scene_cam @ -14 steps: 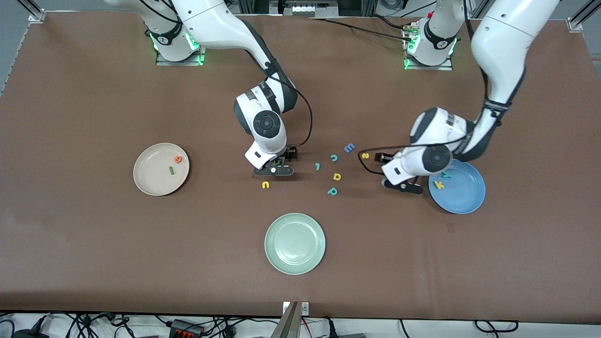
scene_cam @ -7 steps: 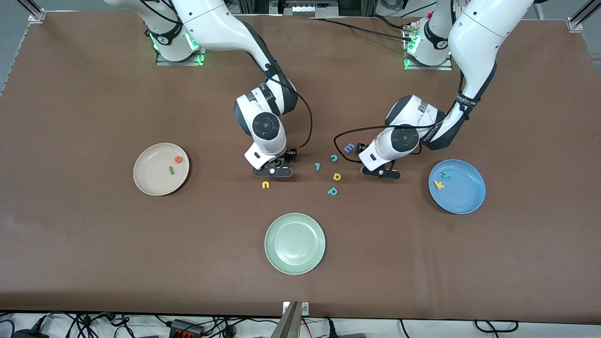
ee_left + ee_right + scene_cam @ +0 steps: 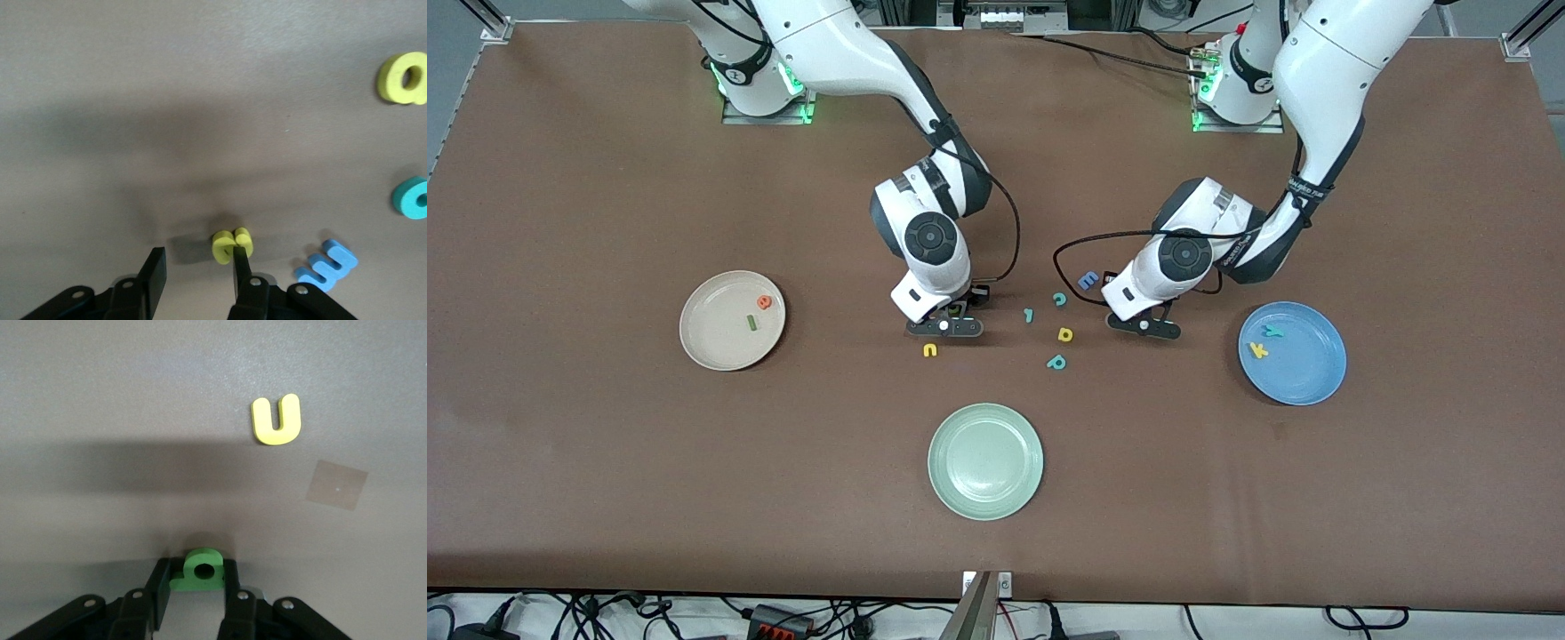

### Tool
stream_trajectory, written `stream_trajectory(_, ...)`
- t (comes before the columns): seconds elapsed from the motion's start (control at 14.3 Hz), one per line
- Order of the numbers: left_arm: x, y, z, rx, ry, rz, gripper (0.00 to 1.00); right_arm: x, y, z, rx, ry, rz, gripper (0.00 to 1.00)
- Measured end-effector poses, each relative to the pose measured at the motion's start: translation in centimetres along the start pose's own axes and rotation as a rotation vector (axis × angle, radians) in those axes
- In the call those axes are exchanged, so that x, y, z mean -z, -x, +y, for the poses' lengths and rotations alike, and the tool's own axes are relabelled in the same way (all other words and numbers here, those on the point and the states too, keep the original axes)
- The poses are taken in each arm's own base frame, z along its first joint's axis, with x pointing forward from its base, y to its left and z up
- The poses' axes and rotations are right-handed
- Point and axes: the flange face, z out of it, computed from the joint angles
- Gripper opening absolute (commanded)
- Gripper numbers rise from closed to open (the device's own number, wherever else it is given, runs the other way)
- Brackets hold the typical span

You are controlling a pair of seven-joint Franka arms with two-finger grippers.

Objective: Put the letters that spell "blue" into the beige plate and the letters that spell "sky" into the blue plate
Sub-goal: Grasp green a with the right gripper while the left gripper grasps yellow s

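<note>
While both arms work the letter cluster, the beige and blue plates already hold two letters each.
From the front, your beige plate (image 3: pixel 732 320) has e and l, the blue plate (image 3: pixel 1292 353) k and y. Left wrist: left gripper (image 3: pixel 195 270) apart, one finger touching the yellow s (image 3: pixel 231 245) (not yet squeezed). Right wrist: right gripper (image 3: pixel 196 581) flanks the green b (image 3: pixel 199 569), the yellow u (image 3: pixel 276 419) waiting nearby.

Three round plates (image 3: pixel 710 331), twelve small foam letters (image 3: pixel 930 350)
</note>
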Motion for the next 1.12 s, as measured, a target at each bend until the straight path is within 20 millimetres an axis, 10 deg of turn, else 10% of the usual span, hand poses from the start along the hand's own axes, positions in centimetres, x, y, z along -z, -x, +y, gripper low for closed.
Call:
stream_trajectory(0.56, 0.1, -0.2, 0.9, -0.01, 0.011, 0.024, 0.49, 3.2, -3.2, 1.8, -0.066, -0.036, 0.028, 0.21)
stream_trajectory(0.84, -0.5, -0.3, 1.0, -0.01, 0.021, 0.029, 0.48, 7.8, -8.4, 12.5, -0.154, 0.005, -0.078, 0.21)
stream_trajectory(1.12, -0.8, -0.3, 1.0, -0.01, 0.021, 0.023, 0.23, 7.8, -9.6, 23.6, -0.14, 0.053, -0.154, 0.21)
